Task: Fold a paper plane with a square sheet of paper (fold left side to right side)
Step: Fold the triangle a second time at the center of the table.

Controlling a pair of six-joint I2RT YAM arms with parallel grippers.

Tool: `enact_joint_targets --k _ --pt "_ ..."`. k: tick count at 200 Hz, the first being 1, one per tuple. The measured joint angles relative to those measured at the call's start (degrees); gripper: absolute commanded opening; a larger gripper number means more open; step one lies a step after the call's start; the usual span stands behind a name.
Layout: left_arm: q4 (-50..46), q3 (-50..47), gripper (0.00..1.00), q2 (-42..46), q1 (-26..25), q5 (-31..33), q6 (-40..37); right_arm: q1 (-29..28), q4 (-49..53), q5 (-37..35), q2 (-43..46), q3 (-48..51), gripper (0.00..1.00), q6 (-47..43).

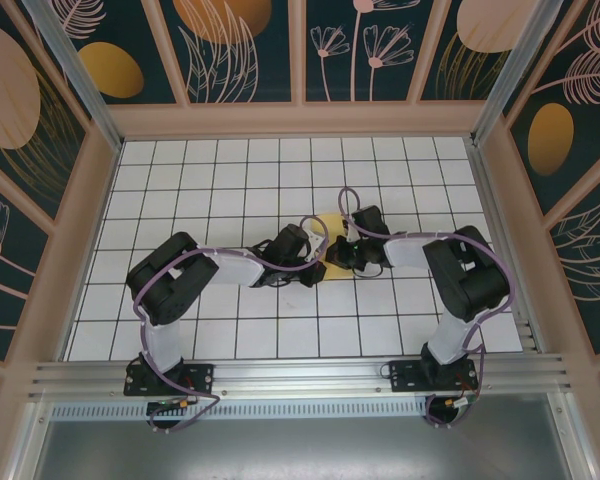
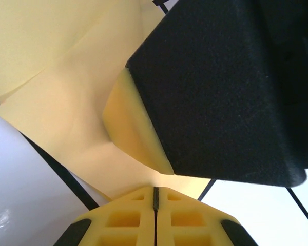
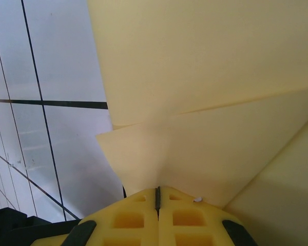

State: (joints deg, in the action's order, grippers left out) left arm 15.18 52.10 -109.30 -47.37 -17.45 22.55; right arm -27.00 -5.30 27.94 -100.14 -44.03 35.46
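Top view: even, bright, sharp; only faint soft shadows on the table (image 1: pixel 230 330). Wrist views: sheet of paper (image 2: pixel 56 102) slightly soft, white tiles (image 2: pixel 20 195) glary.

Yellow paper (image 3: pixel 220 77) — black-lined white table (image 1: pixel 242 338)

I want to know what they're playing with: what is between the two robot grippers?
The yellow sheet of paper lies between them, as the top view shows. In the wrist views, the left gripper and the right gripper each pinch it, jaws shut.
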Motion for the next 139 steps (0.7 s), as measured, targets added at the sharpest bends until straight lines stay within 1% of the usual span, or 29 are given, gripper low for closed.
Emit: enact_joint_targets --k 32,82,139 --pt "0.02 0.00 0.07 0.00 0.00 0.02 -0.02 1.44 0.02 0.35 -0.17 -0.26 0.00 -1.22" --pt "0.00 0.00 0.06 0.00 0.00 0.02 -0.04 5.97 0.79 -1.46 -0.68 -1.70 0.01 -3.39" --pt "0.04 0.00 0.06 0.00 0.00 0.04 -0.26 8.44 2.54 0.79 -2.69 -4.20 0.01 -5.44"
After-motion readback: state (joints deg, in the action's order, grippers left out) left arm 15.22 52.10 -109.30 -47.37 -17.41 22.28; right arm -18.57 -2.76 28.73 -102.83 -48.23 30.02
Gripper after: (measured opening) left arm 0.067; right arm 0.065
